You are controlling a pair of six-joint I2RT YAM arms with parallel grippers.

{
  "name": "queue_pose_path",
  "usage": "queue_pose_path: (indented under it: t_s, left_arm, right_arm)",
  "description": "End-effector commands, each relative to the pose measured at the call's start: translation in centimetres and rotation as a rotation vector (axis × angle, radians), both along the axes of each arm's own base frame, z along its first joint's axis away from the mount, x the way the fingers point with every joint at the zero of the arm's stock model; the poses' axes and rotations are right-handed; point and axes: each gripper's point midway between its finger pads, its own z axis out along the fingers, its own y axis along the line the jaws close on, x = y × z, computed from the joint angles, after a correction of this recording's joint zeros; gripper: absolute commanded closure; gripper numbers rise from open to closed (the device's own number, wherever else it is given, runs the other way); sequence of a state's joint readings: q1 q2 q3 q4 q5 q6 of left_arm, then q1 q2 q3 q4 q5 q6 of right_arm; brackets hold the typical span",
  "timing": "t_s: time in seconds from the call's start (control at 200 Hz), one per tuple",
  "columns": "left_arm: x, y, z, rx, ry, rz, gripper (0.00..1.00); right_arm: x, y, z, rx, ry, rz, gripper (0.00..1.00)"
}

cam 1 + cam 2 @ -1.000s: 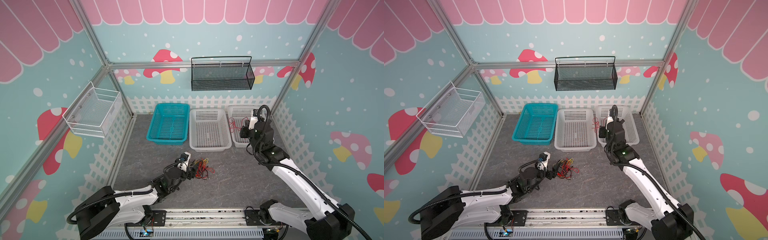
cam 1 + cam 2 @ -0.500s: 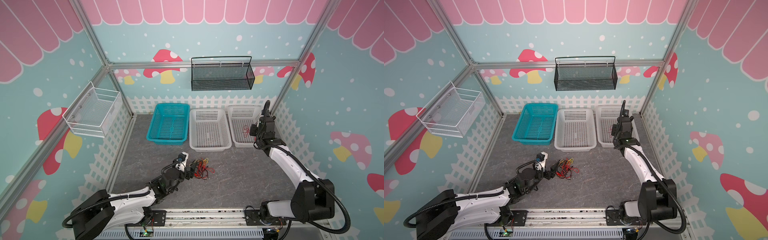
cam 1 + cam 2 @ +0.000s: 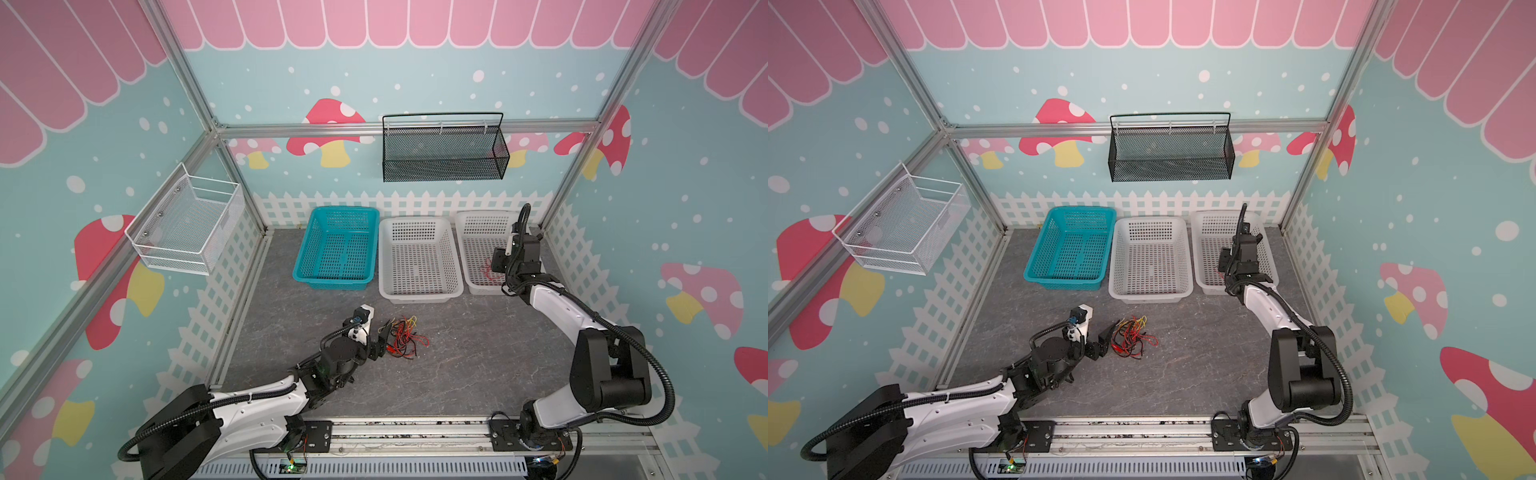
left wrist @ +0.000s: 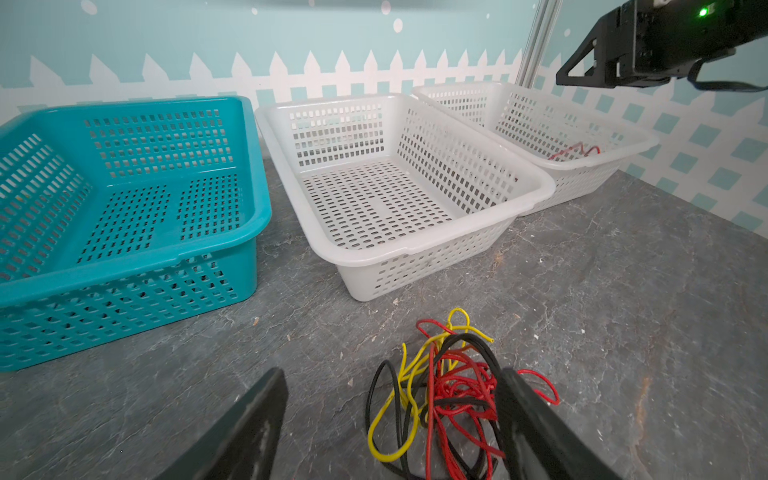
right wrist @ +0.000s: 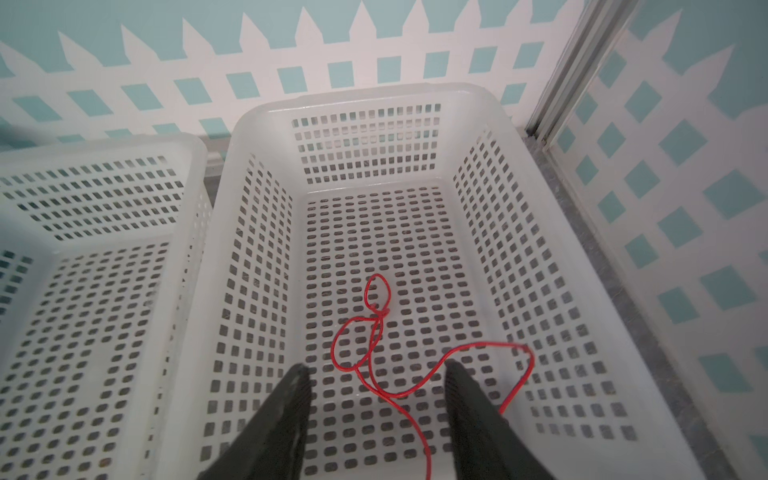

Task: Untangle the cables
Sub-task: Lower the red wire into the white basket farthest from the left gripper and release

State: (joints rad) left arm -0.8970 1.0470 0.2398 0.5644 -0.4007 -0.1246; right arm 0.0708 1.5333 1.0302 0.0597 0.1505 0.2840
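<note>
Cable status: I find the cables in two places. The main tangle [image 3: 401, 340] of red, yellow and black strands lies on the table [image 3: 478, 357]. It sits about midway between the left and right edges and nearer the front edge than the back, in front of the middle basket [image 3: 415, 220]. One red cable [image 5: 379, 311] lies well apart from it, loose and kinked on the floor of the right basket [image 5: 374, 99], which stands in the back right corner of the table.

Left gripper [image 4: 390, 376]: its fingers are spread wide and held low over the table at the tangle's left side. In the left wrist view the tangle sits between the fingers, crowded toward one finger [image 4: 525, 415] (whether that finger touches the red strands I cannot tell). No strand is pinched.

Right gripper [image 5: 376, 368]: its fingers are spread. It hangs over the right basket, pointing down into it. The red cable runs along the basket floor beneath the gap between the fingers, and I see no clamp on it.

Fixtures: the teal basket [image 3: 345, 210], the middle basket and the right basket stand side by side in a row along the back edge, with the teal one furthest left.
</note>
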Motion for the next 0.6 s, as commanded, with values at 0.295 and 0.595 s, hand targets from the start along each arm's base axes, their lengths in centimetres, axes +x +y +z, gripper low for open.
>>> queue_pose_path:
  t_s: [0.295, 0.595]
  left_arm:
    - [-0.2, 2.0, -3.4, 0.038, 0.133, 0.093, 0.22]
    - [-1.0, 2.0, -5.4, 0.053, 0.191, 0.066, 0.24]
  right_arm:
    - [-2.9, 5.0, 3.1, -0.009, -0.04, 0.213, 0.36]
    - [-8.8, 14.5, 1.8, 0.013, 0.016, 0.543, 0.38]
